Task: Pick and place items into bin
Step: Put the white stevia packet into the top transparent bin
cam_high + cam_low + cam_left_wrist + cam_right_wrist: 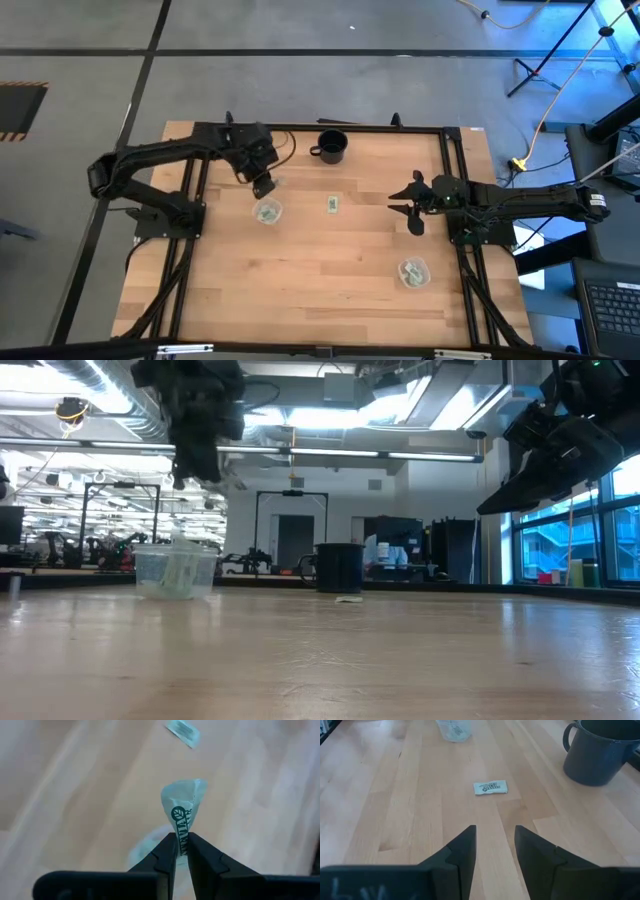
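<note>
Left tool (182,851) pinches a packet (182,810) above the packet-filled clear bin (267,212); right tool (494,850) released.

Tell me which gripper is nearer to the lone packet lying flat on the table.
Right, though not by much. The left gripper, shut on a packet above a clear bin, sits left of the loose packet. The right gripper, open, hovers nearer on the other side.

A packet (182,810) pinched between the left gripper's (182,851) fingers (165,855) carries dark green print with a leaf-in-circle mark, but the letters run down into the fingers and cannot be read whole. The packet lying on the tabletop (490,787), ahead of the right gripper's (495,851) parted fingers, bears print too small to read.
</note>
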Tool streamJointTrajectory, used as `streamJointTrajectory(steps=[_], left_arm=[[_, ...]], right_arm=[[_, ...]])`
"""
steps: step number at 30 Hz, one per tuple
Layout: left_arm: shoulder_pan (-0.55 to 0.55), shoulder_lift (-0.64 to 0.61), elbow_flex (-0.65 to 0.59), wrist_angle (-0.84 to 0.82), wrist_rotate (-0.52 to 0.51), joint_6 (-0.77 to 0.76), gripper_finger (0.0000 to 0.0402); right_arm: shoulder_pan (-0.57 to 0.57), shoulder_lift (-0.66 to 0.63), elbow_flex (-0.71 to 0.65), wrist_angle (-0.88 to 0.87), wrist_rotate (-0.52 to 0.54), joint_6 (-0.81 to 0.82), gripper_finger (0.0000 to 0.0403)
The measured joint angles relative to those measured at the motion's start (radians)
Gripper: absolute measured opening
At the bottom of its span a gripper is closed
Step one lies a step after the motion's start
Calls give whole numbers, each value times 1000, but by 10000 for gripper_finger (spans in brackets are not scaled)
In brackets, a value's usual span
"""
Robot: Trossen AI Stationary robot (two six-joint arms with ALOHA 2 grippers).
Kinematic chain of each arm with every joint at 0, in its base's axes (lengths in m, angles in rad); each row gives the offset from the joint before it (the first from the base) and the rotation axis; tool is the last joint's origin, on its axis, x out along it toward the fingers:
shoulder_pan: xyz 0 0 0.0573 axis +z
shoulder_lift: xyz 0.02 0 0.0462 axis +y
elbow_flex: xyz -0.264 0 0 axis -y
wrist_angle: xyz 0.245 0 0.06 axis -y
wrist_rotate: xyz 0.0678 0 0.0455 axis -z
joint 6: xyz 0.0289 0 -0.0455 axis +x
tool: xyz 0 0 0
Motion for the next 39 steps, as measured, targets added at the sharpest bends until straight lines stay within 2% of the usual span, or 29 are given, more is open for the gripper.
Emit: streamJointTrajectory(steps=[8,13,17,26,31,35,39], left_arm=[[-214,-5,-43,-35,-86,-110,41],[-283,-5,-127,-35,-221,-211,41],[-298,-5,-173,-26,-286,-249,41],[-301,-5,-219,72,-295,-224,41],[-300,-5,-219,77,-368,-220,41],[-301,-5,-219,83,-347,-164,44],[-301,-5,-220,103,-323,-161,66]], right_arm=[[0,0,0,0,0,29,138],[0,0,0,8,0,30,138],[0,0,0,22,0,34,138],[0,0,0,21,0,54,138],[0,0,0,20,0,53,138],[0,0,0,18,0,53,138],[0,0,0,18,0,51,138]])
